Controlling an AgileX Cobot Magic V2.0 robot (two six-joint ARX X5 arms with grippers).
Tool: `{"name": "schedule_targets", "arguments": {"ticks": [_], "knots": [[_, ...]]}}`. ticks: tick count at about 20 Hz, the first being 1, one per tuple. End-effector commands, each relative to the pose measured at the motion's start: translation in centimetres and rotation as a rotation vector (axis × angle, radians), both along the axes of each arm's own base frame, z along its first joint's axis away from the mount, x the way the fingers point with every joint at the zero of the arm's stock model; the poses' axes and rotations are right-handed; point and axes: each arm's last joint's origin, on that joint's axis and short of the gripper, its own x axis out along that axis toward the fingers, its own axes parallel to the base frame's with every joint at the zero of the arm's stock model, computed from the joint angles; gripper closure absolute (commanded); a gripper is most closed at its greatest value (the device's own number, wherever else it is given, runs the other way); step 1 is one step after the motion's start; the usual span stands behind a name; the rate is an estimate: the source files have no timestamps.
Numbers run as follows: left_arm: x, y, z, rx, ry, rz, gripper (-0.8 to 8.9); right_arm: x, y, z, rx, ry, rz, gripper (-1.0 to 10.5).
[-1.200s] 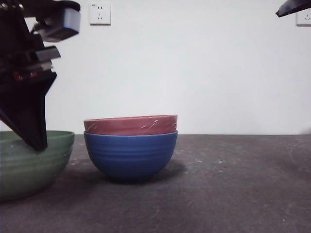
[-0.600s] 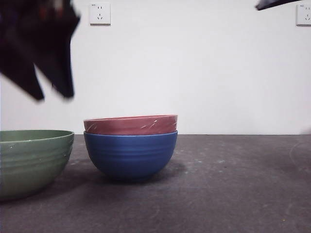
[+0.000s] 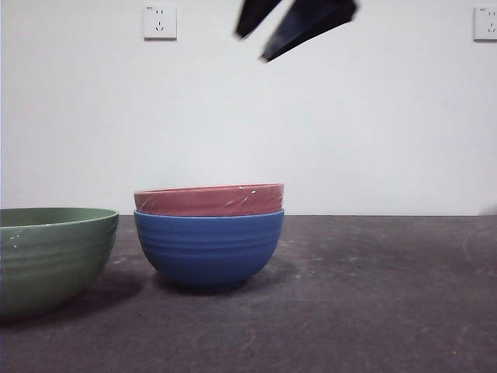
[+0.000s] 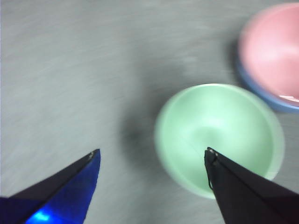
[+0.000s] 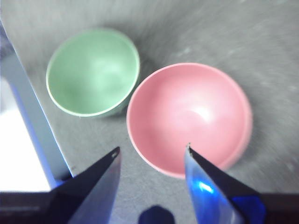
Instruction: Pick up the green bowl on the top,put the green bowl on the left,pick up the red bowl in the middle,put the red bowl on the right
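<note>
The green bowl (image 3: 54, 256) stands alone on the table at the left, upright and empty. It also shows in the left wrist view (image 4: 217, 135) and the right wrist view (image 5: 93, 70). The red bowl (image 3: 208, 200) sits nested in a blue bowl (image 3: 208, 249) at the middle. My right gripper (image 3: 252, 47) is open and empty, high above the red bowl (image 5: 189, 116), with its jaws (image 5: 153, 147) spread over the bowl's near rim. My left gripper (image 4: 152, 151) is open and empty, high above the table beside the green bowl, and out of the front view.
The dark table (image 3: 373, 295) stretches to the right of the stack. Two wall sockets (image 3: 159, 22) (image 3: 485, 23) are on the white back wall. The table's edge (image 5: 32, 121) runs close to the green bowl in the right wrist view.
The left arm has lifted away from the green bowl and gone out of the front view. The right gripper has come in from the top right to above the stacked bowls.
</note>
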Motion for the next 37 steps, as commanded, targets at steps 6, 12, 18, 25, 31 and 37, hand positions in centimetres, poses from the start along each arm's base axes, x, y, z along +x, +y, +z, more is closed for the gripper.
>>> {"name": "schedule_targets", "arguments": {"ticks": [6,12,18,25,31,37], "knots": [[-1.5,1.9,0.0,-0.069,0.039,0.027,5.13,0.5,6.7,-6.8,-0.222,0.031,0.170,7.3],[-1.5,1.9,0.0,-0.069,0.043,0.026,5.13,1.5,8.2,-10.4,-0.285,0.068,0.181,7.3],[-1.5,1.9,0.0,-0.069,0.040,0.026,5.13,1.6,8.3,-10.6,-0.286,0.071,0.182,8.2],[-1.5,1.9,0.0,-0.065,0.040,0.025,5.13,1.6,8.9,-11.7,-0.279,0.113,0.220,9.5],[-1.4,1.8,0.1,-0.068,0.022,0.025,5.13,1.5,8.8,-11.6,-0.279,0.112,0.220,9.5],[-1.2,1.8,0.1,-0.070,0.013,0.024,5.13,1.2,8.2,-9.7,-0.270,0.049,0.196,9.6]]}}
